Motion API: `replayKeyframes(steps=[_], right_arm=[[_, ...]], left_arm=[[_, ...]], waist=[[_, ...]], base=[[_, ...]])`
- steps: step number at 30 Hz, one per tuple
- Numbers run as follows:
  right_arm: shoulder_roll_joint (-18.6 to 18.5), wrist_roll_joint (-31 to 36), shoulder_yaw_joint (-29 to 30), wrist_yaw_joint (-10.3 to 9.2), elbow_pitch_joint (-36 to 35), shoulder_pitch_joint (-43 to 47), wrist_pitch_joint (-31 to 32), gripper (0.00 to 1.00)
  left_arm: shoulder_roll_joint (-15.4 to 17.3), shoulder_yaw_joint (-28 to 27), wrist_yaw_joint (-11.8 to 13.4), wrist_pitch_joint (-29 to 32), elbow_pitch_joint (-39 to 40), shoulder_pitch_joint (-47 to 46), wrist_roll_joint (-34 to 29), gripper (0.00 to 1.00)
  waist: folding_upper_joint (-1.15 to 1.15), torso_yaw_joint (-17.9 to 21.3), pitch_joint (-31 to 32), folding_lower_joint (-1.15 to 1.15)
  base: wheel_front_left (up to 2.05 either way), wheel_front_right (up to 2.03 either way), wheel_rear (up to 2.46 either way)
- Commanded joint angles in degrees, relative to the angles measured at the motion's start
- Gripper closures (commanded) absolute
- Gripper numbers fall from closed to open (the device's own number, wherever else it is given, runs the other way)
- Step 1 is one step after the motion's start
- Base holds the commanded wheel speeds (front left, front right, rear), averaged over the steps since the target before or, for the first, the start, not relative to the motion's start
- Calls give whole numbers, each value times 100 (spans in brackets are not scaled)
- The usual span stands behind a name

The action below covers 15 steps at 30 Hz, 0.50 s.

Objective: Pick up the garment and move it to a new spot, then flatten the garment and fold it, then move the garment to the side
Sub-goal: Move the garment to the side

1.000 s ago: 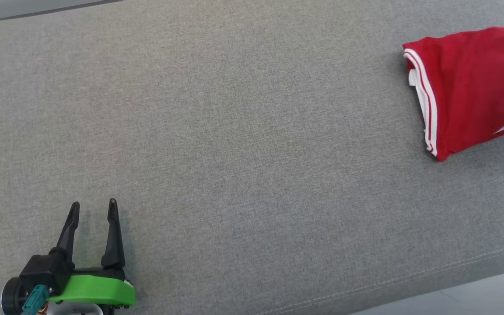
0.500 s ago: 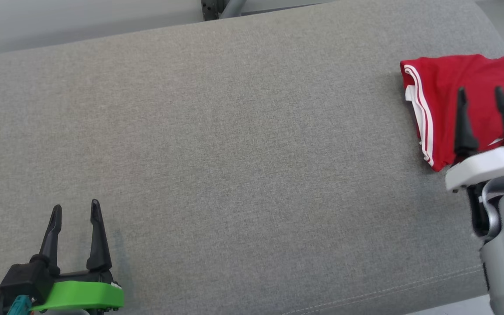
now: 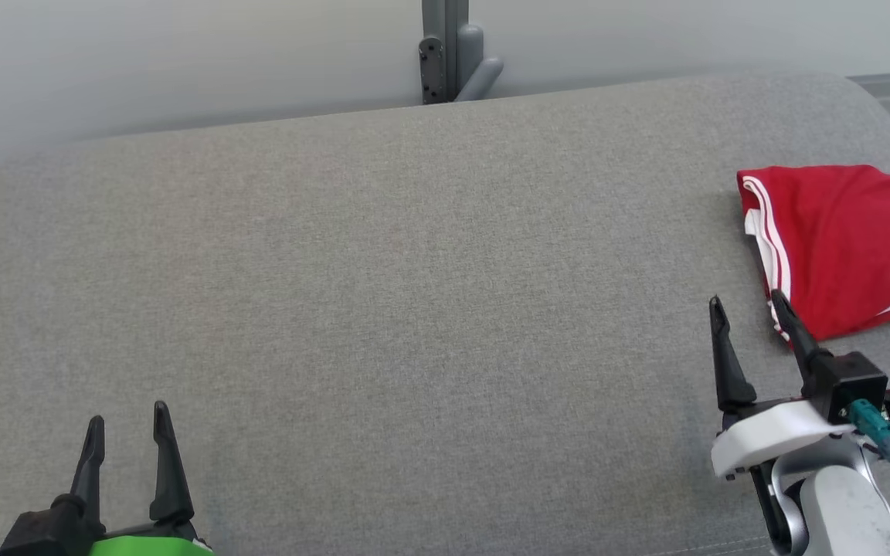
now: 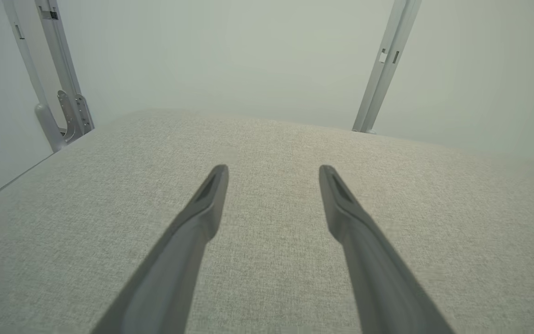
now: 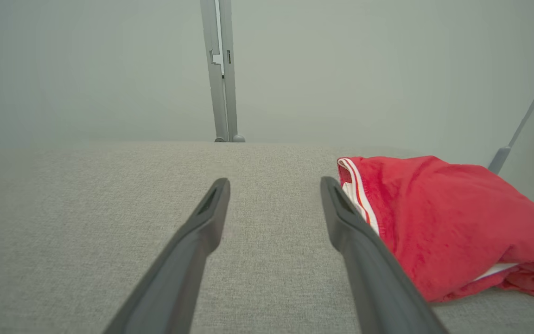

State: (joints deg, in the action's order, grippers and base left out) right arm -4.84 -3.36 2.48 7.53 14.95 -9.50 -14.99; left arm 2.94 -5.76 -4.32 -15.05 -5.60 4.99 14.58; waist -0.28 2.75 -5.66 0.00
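Head view, looking down on a wide grey fabric cushion (image 3: pixel 383 293). I see the red garment (image 3: pixel 850 239) lying in a folded heap at the far right of the cushion. Its left edge is trimmed with white stripes, and the right edge of the picture cuts part of it off. My right gripper (image 3: pixel 746 298) sits at the near right, just beside the garment's near-left corner. Its two dark fingers are spread wide and hold nothing. One fingertip overlaps the striped edge in this view; I cannot tell whether it touches the cloth. Right wrist view shows these fingers spread above the cushion, with the garment lying just to their right. My left gripper (image 3: pixel 127 413) is at the near left, well apart from the garment, its fingers also parted wide and holding nothing. Beyond the cushion's far edge a grey metal post (image 3: pixel 449 50) stands against a pale wall (image 3: pixel 182 62).
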Motion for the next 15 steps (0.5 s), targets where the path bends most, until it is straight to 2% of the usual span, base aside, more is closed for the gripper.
replayKeyframes(steps=[1, 7, 15], right_arm=[[55, 186, 25, -10, -69, 182, -21, 0], [174, 472, 84, -10, 4, 587, -22, 0], [186, 365, -40, -10, 127, 730, -22, 0]], left_arm=[[3, 8, -38, -14, -58, 93, 0, 0], [3, 49, -133, -14, -213, 186, 28, 0], [4, 48, -173, -14, -303, 220, 62, 0]], waist=[[28, -203, 242, 0], [28, -281, 473, 0], [28, -280, 555, 0]], base=[[0, 0, 0], [0, 0, 0], [0, 0, 0]])
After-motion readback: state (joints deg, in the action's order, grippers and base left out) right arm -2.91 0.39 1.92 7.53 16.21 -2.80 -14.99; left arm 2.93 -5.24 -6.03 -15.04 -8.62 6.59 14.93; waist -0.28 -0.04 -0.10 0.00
